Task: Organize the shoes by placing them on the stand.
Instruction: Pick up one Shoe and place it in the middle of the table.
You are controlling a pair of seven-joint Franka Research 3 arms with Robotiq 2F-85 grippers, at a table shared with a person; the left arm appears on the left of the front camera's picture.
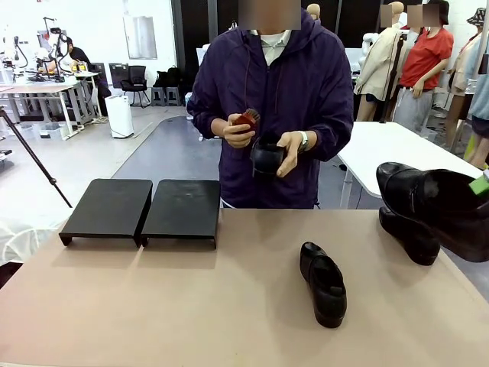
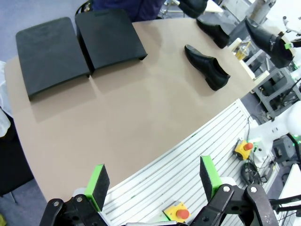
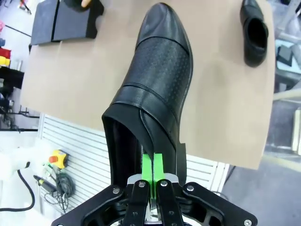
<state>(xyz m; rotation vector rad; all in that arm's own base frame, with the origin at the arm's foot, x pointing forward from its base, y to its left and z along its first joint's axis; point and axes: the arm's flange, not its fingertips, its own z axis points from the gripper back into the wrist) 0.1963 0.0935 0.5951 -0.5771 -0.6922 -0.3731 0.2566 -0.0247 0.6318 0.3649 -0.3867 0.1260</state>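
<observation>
**A:** Where are the shoes just now?

**B:** The lifted shoe [image 3: 160,80] hangs in the air at the right. The right claw [image 3: 152,173] is closed on the leather rim at its heel. The middle shoe [image 1: 322,283] lies on the tabletop [image 1: 191,306], a little right of centre. The right shoe [image 1: 409,235] lies just under the lifted one. The fourth shoe [image 1: 267,157] is with the person at the far side, in one hand [image 1: 294,149]. The other hand holds a small brown thing, and I cannot tell what it is.

**A:** And the left claw [image 2: 153,181]?

**B:** Its jaws stand wide apart with nothing between them, above the near edge of the tabletop.

**A:** How will such a shoe handle?

**B:** I judge the sole thick and stiff, so most of the weight sits low. The upper is glossy leather, probably slippery, and the rim will bend under the pads. Held only at the heel, the toe may swing or tilt. The heel rim seems the sensible place to hold, because the body is too broad and too smooth.

**A:** Is anything on the stand [image 1: 183,210]?

**B:** No. Both sloped panels at the far left are bare. On such a slope a smooth sole could slide, I think.
</observation>
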